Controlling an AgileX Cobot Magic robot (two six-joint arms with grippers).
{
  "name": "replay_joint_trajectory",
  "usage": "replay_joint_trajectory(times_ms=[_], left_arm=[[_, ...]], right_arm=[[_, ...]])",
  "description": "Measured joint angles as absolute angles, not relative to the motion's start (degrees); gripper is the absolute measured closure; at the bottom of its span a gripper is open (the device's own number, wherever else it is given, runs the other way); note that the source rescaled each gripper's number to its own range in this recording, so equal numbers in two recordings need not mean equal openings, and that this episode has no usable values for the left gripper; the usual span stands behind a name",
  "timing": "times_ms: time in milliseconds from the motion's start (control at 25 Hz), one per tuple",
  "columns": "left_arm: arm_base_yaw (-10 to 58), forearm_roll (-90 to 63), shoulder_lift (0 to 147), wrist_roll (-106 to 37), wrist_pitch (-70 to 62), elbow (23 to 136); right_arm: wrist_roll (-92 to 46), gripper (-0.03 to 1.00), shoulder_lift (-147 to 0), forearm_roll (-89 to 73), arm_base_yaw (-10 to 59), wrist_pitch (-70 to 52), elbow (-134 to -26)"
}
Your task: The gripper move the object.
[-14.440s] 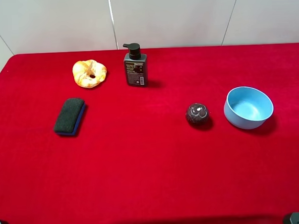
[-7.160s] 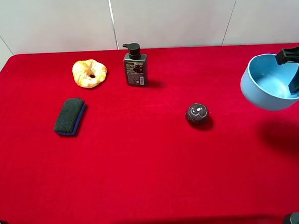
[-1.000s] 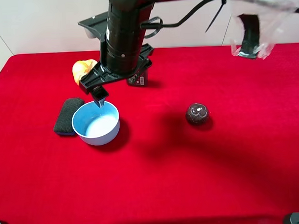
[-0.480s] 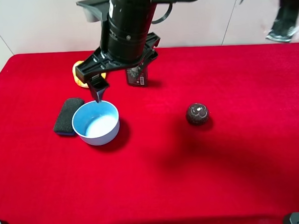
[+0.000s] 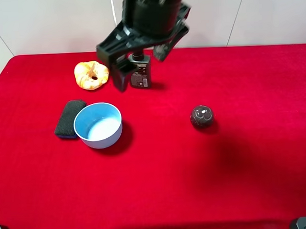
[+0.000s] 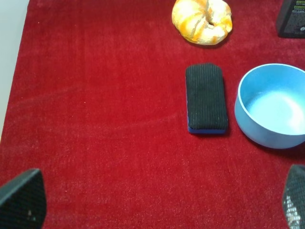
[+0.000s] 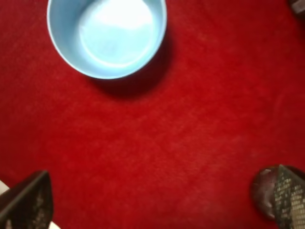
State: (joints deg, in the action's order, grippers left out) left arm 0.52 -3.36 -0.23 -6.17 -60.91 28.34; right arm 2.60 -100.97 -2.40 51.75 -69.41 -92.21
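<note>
Released and grasping nothing, the right end effector [image 5: 138,64] hangs with its two black fingers spread wide above the back of the desk [image 5: 196,183], in front of the pump bottle and apart from the bowl. The left end effector [image 6: 157,198] is likewise released, its ribbed fingertips far apart over bare cloth near the sponge.

A deep red, felt-like cloth covers the whole desk. Behind it stands a pale wall [image 5: 47,22] of smooth panels with thin dark seams.

The bowl [image 5: 98,125] is round, light blue, smooth plastic. It sits upright on the left half of the desk, just beside the sponge. The pump bottle [image 5: 141,78] is dark, squarish and labelled, and stands upright near the back edge. The sponge [image 5: 70,118] is a flat oblong with rounded corners, a dark ribbed top and a blue underside. A glazed golden ring pastry [image 5: 92,75] lies behind the sponge. A small dark maroon ball [image 5: 202,116] rests alone, well apart to the right.
</note>
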Motion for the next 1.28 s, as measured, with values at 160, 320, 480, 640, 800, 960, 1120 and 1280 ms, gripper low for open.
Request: replay_joint_trajectory(times_ms=[160,320,480,640,800,960,1120,1280], left_arm=[[0.52,-3.36,-0.23,-6.17,-60.91,28.34],[0.52,-3.36,-0.23,-6.17,-60.91,28.34],[0.52,-3.36,-0.23,-6.17,-60.91,28.34],[0.52,-3.36,-0.23,-6.17,-60.91,28.34],[0.52,-3.36,-0.23,-6.17,-60.91,28.34],[0.52,-3.36,-0.23,-6.17,-60.91,28.34],[0.52,-3.36,-0.23,-6.17,-60.91,28.34],[0.52,-3.36,-0.23,-6.17,-60.91,28.34]], right_arm=[[2.29,-0.03,-97.27,0.0,51.75,-69.77,-92.21],[2.27,-0.03,-93.77,2.38,51.75,-69.94,-92.21],[2.27,-0.03,-91.25,4.56,51.75,-69.94,-91.84],[2.22,-0.03,-87.27,6.47,51.75,-69.94,-90.18],[2.02,-0.03,-81.27,7.54,51.75,-69.96,-86.81],[2.04,-0.03,-75.65,7.62,51.75,-70.01,-82.06],[2.48,-0.03,-71.33,7.67,51.75,-70.01,-77.38],[4.42,-0.03,-66.19,7.67,51.75,-70.01,-71.5]])
